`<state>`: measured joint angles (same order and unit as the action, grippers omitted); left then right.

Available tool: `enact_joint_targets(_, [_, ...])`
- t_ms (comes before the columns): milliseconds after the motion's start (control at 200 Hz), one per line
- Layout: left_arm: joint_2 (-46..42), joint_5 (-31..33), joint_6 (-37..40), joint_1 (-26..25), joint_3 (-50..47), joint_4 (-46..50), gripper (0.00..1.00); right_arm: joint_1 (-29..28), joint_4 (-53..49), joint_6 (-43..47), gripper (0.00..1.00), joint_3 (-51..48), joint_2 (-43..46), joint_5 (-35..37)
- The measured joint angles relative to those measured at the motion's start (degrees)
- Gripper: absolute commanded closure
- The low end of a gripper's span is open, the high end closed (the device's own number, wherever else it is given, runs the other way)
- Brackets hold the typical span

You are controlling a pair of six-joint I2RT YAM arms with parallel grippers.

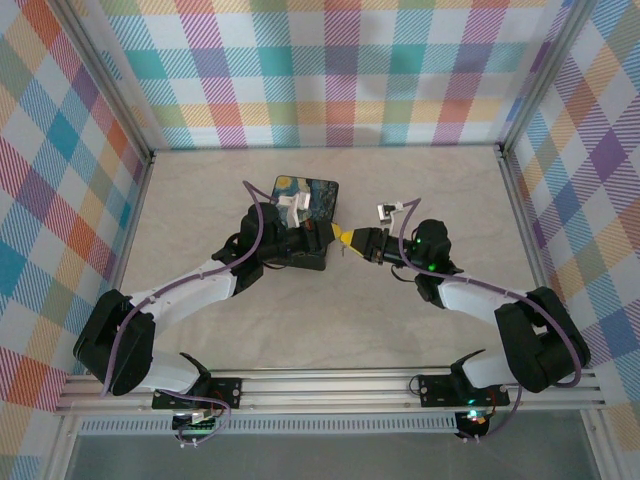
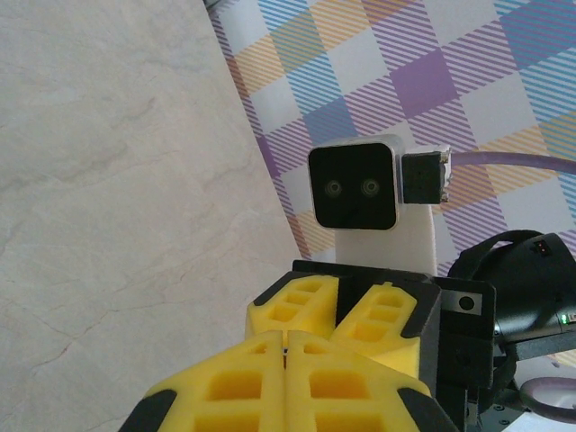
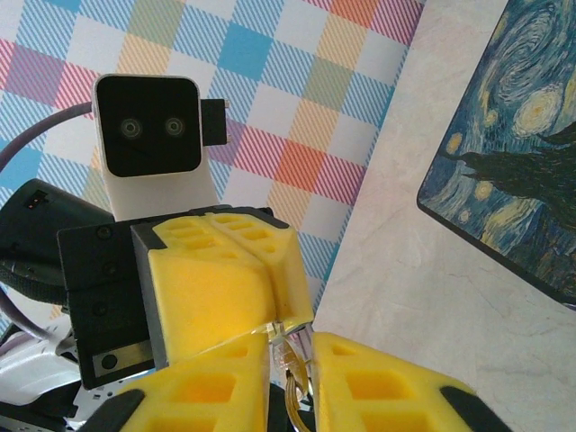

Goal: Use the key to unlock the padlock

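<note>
The left end effector, pressed together, meets the right end effector, which pinches seemingly the padlock (unlocking not yet done).

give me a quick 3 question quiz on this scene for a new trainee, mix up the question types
1. True or false: the left hand and right hand meet tip to tip close beside the box.
2. Pick one: the lid of the box shows A) plain red, B) a swirling night sky, C) plaid.
3. Fill in: the left hand's fingers are ___ (open or shut).
Key: 1 true; 2 B; 3 shut.
</note>
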<state>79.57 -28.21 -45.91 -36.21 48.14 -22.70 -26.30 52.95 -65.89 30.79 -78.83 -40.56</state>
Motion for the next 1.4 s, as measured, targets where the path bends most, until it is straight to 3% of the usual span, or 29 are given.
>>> enact_joint_targets(275, [-0.2, 0.0, -1.2, 0.0, 0.0, -1.4, 1.0, 0.0, 1.6, -1.0, 0.81, 0.0, 0.0, 0.0])
enact_joint_targets(800, [-0.3, 0.5, -2.5, 0.0, -1.1, -3.4, 1.0, -0.2, 7.2, -2.6, 1.0, -1.2, -1.8, 0.6])
enact_joint_targets(1055, [-0.4, 1.8, -1.2, 0.1, -1.1, -0.8, 0.68, -0.4, 3.8, -1.0, 1.0, -1.2, -2.2, 1.0])
enact_joint_targets(1255, [-2.5, 4.2, 1.1, 0.5, -0.9, 5.2, 0.42, -0.4, -17.8, 8.9, 1.0, 1.6, 5.8, 4.0])
enact_joint_targets(1400, [-2.8, 9.2, 3.1, 0.6, 1.3, 13.0, 0.37, 0.1, -32.5, 17.7, 1.0, 5.6, 11.5, 6.9])
